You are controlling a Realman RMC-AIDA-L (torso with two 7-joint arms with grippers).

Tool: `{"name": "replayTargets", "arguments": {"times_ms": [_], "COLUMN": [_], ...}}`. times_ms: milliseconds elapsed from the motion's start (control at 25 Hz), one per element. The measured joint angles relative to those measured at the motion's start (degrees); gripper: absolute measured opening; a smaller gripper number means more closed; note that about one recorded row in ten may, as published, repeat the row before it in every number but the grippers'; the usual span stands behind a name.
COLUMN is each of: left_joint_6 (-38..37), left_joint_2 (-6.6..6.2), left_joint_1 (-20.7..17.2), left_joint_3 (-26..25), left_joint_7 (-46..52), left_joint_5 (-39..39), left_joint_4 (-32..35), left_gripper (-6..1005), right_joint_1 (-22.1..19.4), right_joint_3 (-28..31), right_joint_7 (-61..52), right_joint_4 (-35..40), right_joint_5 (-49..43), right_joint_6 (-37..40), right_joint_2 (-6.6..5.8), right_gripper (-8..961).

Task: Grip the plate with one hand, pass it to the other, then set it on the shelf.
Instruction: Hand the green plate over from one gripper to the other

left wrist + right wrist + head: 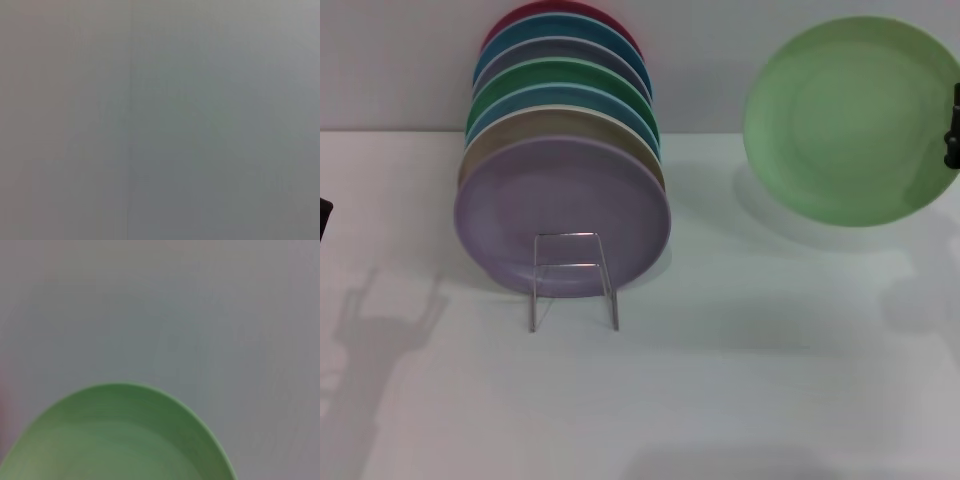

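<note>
Pale green plate (845, 120) is up in the air on my right side, face toward the head camera, clear of the table (720, 380). My right gripper (952, 125) sits at the plate's right edge, only a sliver of black visible at the frame border. The plate is hanging there, so I judge the gripper is clamped on its rim. The right wrist view shows just the plate's upper arc (120, 440) against blank wall.

Progress, as I read it: grip done, plate lifted. Handover not done. Placement not done.

My left gripper is not in any view. There's only a dark corner at the head view's left edge and an arm-like shadow on the table below it. The left wrist view is flat grey, nothing usable.

The wire rack (573, 278) is well to the left of the plate and holds a row of upright plates, with a lavender plate (563, 215) at the front. The front loop pokes out below that one. The held plate and the rack are well apart, with open table between them.

Next, in my judgement: bring the left arm up to the plate's free left edge for the pass.
</note>
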State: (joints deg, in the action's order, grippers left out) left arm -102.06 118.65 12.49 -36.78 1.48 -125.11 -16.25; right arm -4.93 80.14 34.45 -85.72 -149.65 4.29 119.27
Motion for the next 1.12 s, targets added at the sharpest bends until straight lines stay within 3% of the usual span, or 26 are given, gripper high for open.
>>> {"name": "replayTargets", "arguments": {"times_ms": [160, 200, 240, 360, 400, 440, 840, 1120], "left_joint_6": [-0.1, 0.0, 0.2, 1.2, 1.6, 1.6, 0.7, -0.2], "left_joint_2": [0.05, 0.06, 0.07, 0.16, 0.22, 0.22, 0.26, 0.23], "left_joint_1": [0.1, 0.1, 0.1, 0.1, 0.1, 0.1, -1.0, -2.5], "left_joint_3": [0.5, 0.6, 0.6, 1.1, 2.1, 2.1, 9.8, 16.7], "left_joint_7": [0.0, 0.0, 0.0, 0.4, 0.6, 0.6, 0.7, 2.7], "left_joint_5": [-0.1, -0.1, -0.1, -0.1, 0.0, 0.0, -0.1, -0.1], "left_joint_4": [0.0, 0.0, 0.0, 0.0, -0.1, -0.1, -1.3, -3.1], "left_gripper": [814, 814, 814, 814, 814, 814, 813, 813], "right_joint_1": [-0.8, -0.8, -0.8, 0.6, 2.3, 2.3, 12.9, 12.6], "right_joint_3": [-4.2, -6.0, -6.0, -8.3, -9.6, -9.6, -14.5, -22.1], "right_joint_7": [-0.2, -1.2, -1.2, -4.6, -7.8, -7.8, -27.3, -32.7], "right_joint_4": [6.6, 10.7, 10.7, 18.0, 23.9, 23.9, 50.9, 57.9], "right_joint_5": [0.1, 0.5, 0.5, 0.7, 0.7, 0.7, 0.1, 0.1], "right_joint_6": [14.8, 22.8, 22.8, 34.6, 41.9, 41.9, 67.1, 78.3], "right_joint_2": [0.0, 0.0, 0.0, -0.06, -0.07, -0.07, -0.22, -0.22], "right_gripper": [21, 20, 20, 20, 20, 20, 21, 21]}}
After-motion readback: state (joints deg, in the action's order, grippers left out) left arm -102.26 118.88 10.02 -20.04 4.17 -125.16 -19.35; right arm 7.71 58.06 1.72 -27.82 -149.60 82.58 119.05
